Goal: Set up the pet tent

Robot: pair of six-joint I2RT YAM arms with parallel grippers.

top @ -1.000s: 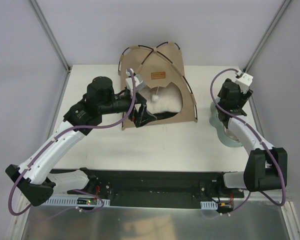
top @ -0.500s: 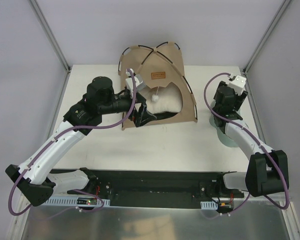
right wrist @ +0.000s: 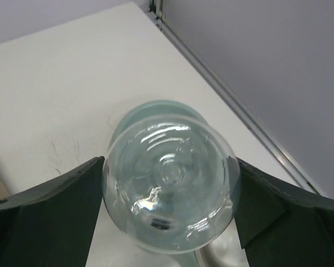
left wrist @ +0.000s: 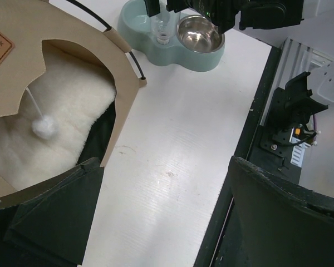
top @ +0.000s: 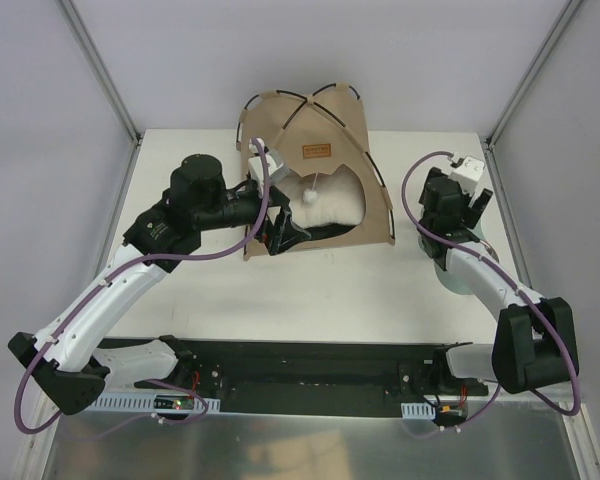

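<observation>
The pet tent (top: 310,150) stands upright at the back middle of the table, tan, with black poles over its top and an arched doorway (left wrist: 72,61). A white pompom (left wrist: 44,127) hangs in the doorway. My left gripper (top: 283,232) is open at the doorway's left side, and only bare table shows between its fingers (left wrist: 164,167). My right gripper (right wrist: 170,167) hangs over a clear bottle (right wrist: 170,189). Its fingers stand open close on either side of the bottle. Whether they still touch it does not show.
A cream fluffy pillow (left wrist: 67,105) lies inside the tent. A teal pet feeder (top: 458,280) with a steel bowl (left wrist: 199,34) sits at the right edge under the right arm. The bottle (left wrist: 162,25) stands in it. The black rail (top: 310,370) runs along the near edge.
The right wrist has shifted left and toward the front over the feeder, and its jaws have widened a little. The left arm and the tent have stayed where they were.
</observation>
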